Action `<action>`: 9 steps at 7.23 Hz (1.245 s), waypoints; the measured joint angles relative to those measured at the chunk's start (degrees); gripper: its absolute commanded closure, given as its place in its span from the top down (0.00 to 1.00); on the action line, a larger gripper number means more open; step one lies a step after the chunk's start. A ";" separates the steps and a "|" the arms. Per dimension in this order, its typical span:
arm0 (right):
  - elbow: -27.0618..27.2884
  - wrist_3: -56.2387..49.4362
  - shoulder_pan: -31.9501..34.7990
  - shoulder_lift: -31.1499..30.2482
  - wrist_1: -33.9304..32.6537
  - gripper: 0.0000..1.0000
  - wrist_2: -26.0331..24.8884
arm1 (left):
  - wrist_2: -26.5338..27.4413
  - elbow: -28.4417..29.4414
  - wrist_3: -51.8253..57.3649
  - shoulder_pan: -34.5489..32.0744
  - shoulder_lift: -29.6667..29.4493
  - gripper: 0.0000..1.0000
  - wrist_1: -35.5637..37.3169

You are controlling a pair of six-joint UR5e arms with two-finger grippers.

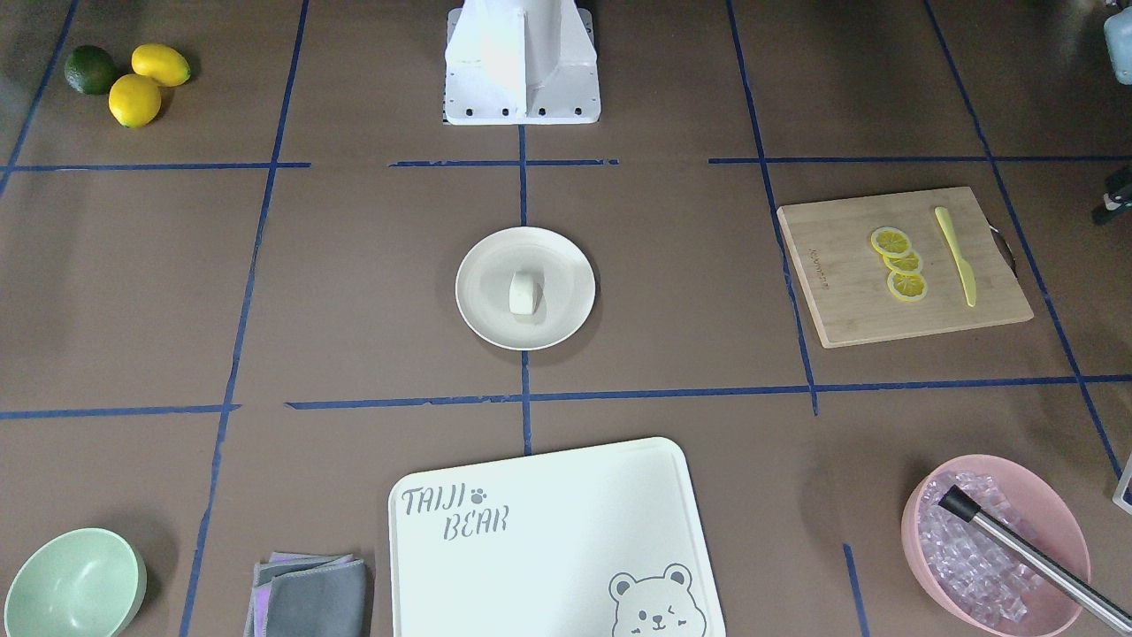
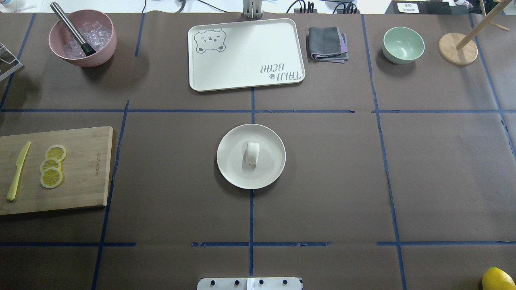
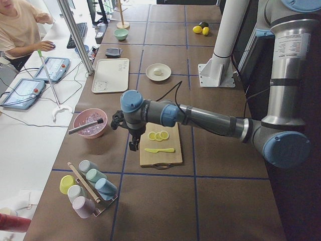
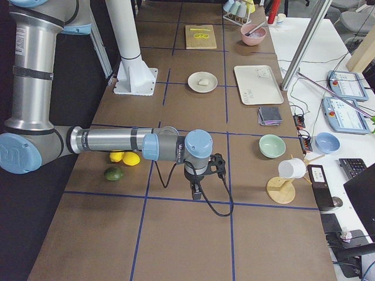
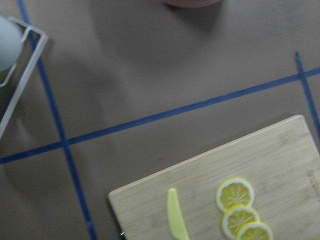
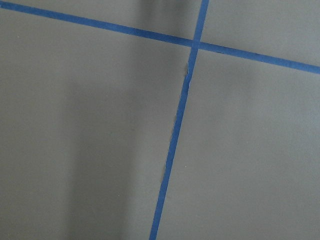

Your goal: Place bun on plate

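The small white bun lies in the middle of the round cream plate at the table's centre. Nothing touches either one. In the left side view, the bun and plate are far from my left gripper, which hangs over the table beside the wooden cutting board. In the right side view, my right gripper points down over bare table, far from the plate. Both grippers are open.
A bear-printed white board, a folded grey cloth, a mint-green bowl and a pink bowl of ice line the far side. Lemon slices and a yellow knife lie on the cutting board. A person sits at the operators' desk.
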 measured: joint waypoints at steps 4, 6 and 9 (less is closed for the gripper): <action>-0.92 0.66 0.23 -0.53 -0.06 1.00 -0.19 | 1.47 3.04 0.61 -3.13 6.68 1.00 -1.30; -0.91 3.57 0.26 -0.42 -0.01 1.00 -0.02 | 6.98 3.33 0.53 -3.21 6.71 1.00 -1.36; -0.85 4.55 0.21 0.15 0.10 1.00 0.01 | 8.76 2.34 0.55 -3.21 6.88 1.00 -1.44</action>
